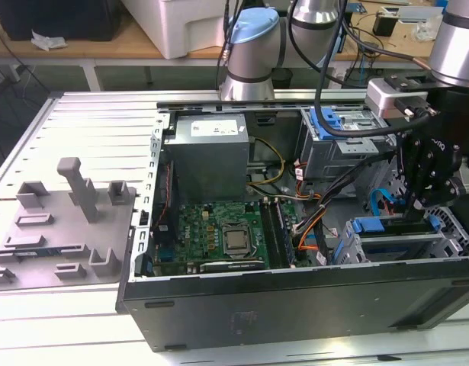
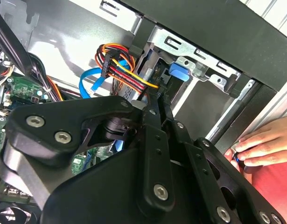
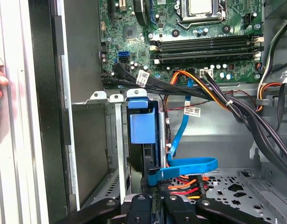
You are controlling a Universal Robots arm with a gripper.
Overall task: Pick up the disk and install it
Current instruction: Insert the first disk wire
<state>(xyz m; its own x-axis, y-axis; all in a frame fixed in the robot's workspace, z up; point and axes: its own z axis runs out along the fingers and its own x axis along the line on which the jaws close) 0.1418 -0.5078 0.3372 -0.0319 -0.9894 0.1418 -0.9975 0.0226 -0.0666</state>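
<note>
Fingers (image 2: 152, 135) closed, pressed together to a narrow tip in the second wrist view. Gripper (image 2: 157, 99) points into the drive cage (image 2: 199, 65), tip right at the outer end of the disk (image 2: 178, 72). Cannot tell if the tip pinches the disk's edge or just touches it.

Disk sits edge-on in a slot of the cage, in the corner of the open computer case (image 1: 295, 305) on the exterior view's right. Its blue bracket (image 3: 143, 126) stands upright between the cage's metal rails in the first wrist view, gripper (image 3: 157, 199) directly behind it. In the exterior view the gripper (image 1: 417, 210) hangs over the cage, disk (image 1: 371, 226) just beside it.

Orange, red and black cable bundle (image 2: 120, 65) runs right next to the gripper. Flat blue cable (image 3: 190, 164) loops beside the disk, close to the tip.

Case lies on its side, lid off, on a ribbed metal table (image 1: 89, 122). Motherboard (image 1: 219, 229) in the middle, grey power supply (image 1: 211, 152) behind it. Another blue bracket (image 1: 326, 122) rests on an upper cage at the far side.

Person's hand (image 2: 262, 144) is out past the case's outer edge, near the cage, apart from the gripper. Grey foam tray (image 1: 59, 221) lies on the table at the exterior view's left, well apart from the case's cage.
</note>
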